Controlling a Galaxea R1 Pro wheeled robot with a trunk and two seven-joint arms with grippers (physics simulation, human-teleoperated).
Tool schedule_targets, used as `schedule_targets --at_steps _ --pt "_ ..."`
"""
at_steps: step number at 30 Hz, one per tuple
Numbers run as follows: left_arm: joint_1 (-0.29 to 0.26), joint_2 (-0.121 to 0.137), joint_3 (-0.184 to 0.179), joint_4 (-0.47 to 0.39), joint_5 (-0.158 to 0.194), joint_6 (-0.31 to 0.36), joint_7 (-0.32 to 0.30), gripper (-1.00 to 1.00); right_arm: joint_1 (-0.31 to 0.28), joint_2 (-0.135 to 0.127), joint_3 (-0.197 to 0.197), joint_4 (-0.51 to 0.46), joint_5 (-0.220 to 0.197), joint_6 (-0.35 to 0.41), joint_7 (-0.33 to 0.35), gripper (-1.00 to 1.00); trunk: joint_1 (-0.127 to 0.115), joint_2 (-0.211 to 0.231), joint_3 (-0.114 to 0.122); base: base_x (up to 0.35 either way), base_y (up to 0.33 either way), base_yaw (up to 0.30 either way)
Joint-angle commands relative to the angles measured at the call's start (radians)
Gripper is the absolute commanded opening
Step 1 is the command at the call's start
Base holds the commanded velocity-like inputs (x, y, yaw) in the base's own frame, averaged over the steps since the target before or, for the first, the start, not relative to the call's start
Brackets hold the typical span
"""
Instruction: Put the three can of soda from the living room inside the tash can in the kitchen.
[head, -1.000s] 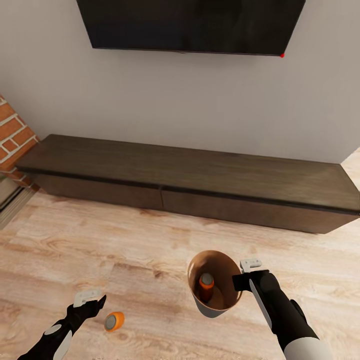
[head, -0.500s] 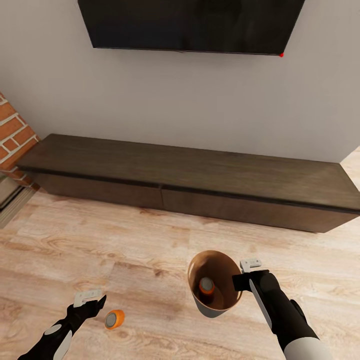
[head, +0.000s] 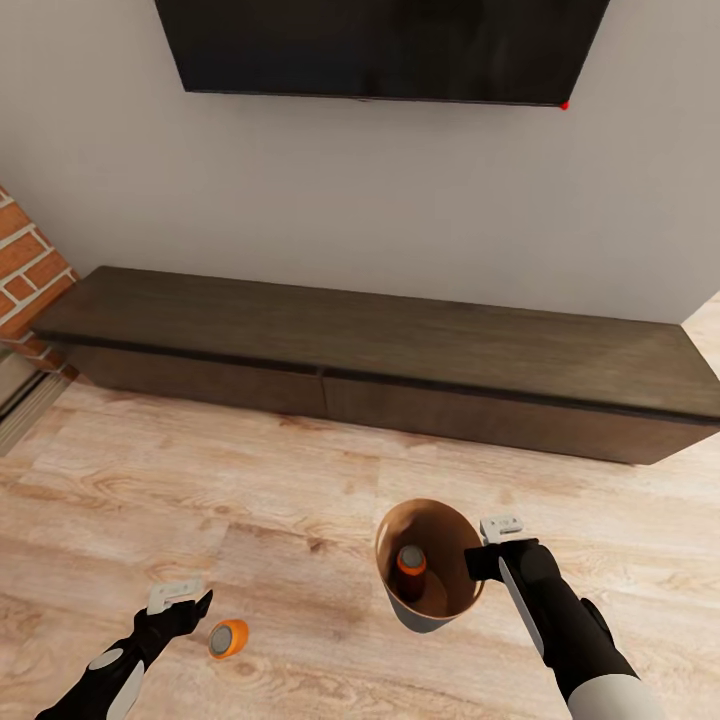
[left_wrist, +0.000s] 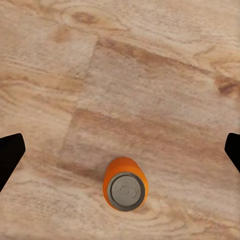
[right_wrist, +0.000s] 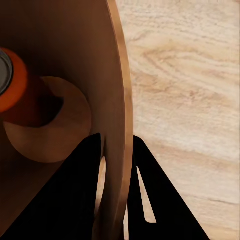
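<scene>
Right fingers (right_wrist: 117, 175) pinch the bin (head: 400, 600) wall; left fingers (left_wrist: 10, 155), spread wide, frame a floor can (left_wrist: 125, 184).

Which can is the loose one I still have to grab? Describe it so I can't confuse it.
Below the long dark TV cabinet, on the wood floor, an orange can lies beside the open left gripper. Unlike the orange can in the bin, it is out on bare planks.

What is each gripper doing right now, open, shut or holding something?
Left gripper: open, empty, above the orange soda can on the floor.
Right gripper: shut on the wall of the grey, copper-lined trash can.
</scene>
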Motion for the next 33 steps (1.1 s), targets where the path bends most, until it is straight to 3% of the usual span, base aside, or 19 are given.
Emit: schedule_targets --at_steps 1,29,33 --pt "0.0 0.0 0.0 0.0 0.0 0.0 0.0 1.0 0.0 0.0 0.0 -0.001 -0.014 0.0 0.005 -1.0 0.004 -0.007 -0.003 0.0 0.0 0.0" --pt "0.0 0.0 0.0 0.0 0.0 0.0 0.0 1.0 0.0 0.0 0.0 -0.005 -0.013 0.0 0.005 -1.0 0.111 -0.203 -0.091 0.0 0.0 0.0" --pt "0.0 0.0 0.0 0.0 0.0 0.0 0.0 1.0 0.0 0.0 0.0 -0.005 -0.014 0.0 0.005 -1.0 0.111 -0.203 -0.091 0.0 0.0 0.0"
